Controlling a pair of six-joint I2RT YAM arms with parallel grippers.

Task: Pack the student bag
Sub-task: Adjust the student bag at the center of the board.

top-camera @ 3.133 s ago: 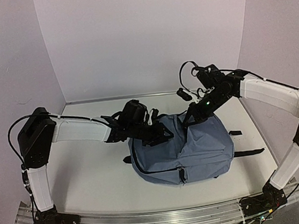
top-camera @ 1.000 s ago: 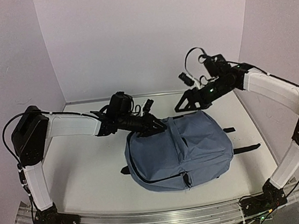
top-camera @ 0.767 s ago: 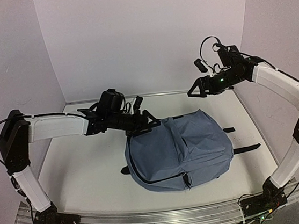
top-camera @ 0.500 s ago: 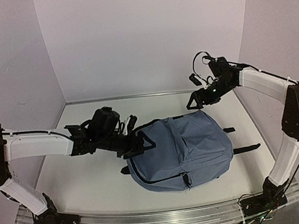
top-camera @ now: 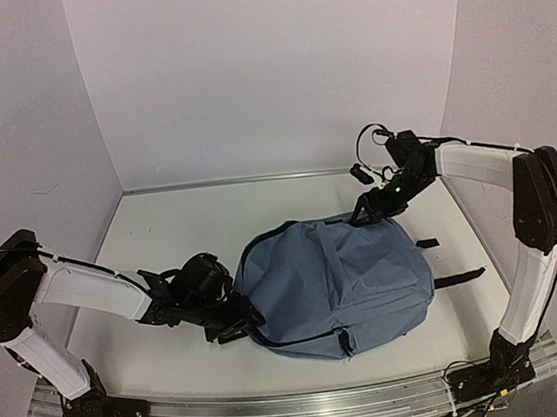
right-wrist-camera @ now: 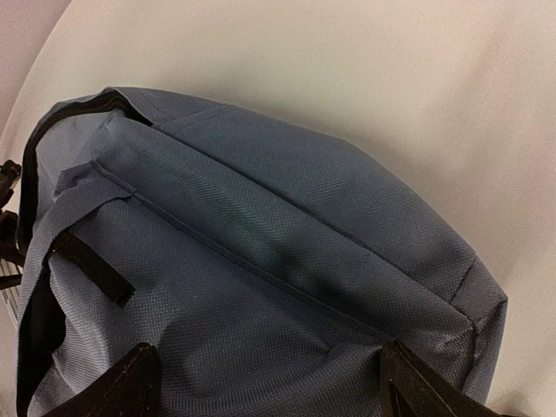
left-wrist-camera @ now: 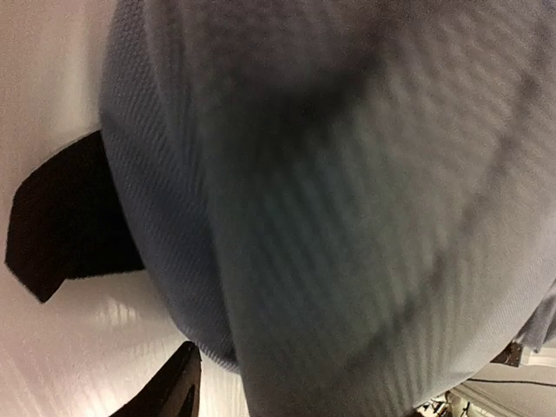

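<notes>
Soft, even light is falling over the student bag (top-camera: 336,272), laying only faint shadows beside it on the bench (top-camera: 160,232). In the left wrist view its fabric is blurring, out of focus.

Bag (top-camera: 332,278): large, soft, slate-blue fabric backpack.
Pose: lying flat in front of me on the desk (top-camera: 160,232), front side up, straps underneath.
Place: centre-right of the desk.
Shape: rounded, bulging and creased.
Zipper: black line curving round its left and near edge.
Straps: black ends poking out on my right.
</notes>
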